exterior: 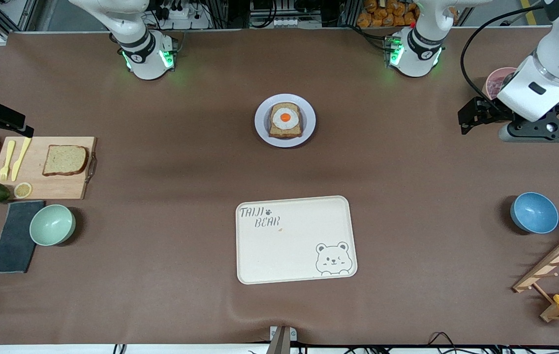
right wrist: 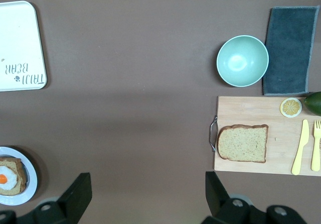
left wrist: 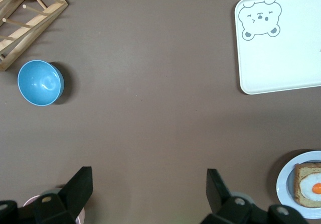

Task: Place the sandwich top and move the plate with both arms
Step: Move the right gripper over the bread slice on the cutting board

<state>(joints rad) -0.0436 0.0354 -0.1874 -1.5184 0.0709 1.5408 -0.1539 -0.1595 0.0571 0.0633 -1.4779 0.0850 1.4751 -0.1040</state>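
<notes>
Brown bread (exterior: 65, 160) sits untouched on the board (exterior: 43, 186) at the right arm's end; plate (exterior: 263, 129) with egg toast (exterior: 285, 119) is mid-desk. Left end effector (exterior: 467, 119) and right end effector (exterior: 26, 130) both hang wide, empty, parked at the desk ends, likely pre-reach.

A wide table (exterior: 161, 295) is covered by a plain brown mat that runs edge to edge. The surface is lit evenly from above, and soft shadows are cast beside the objects. Along the top edge, metal framing, cables and a power strip (exterior: 181, 12) are seen; a small bracket (exterior: 282, 337) is fixed at the lower edge.
</notes>
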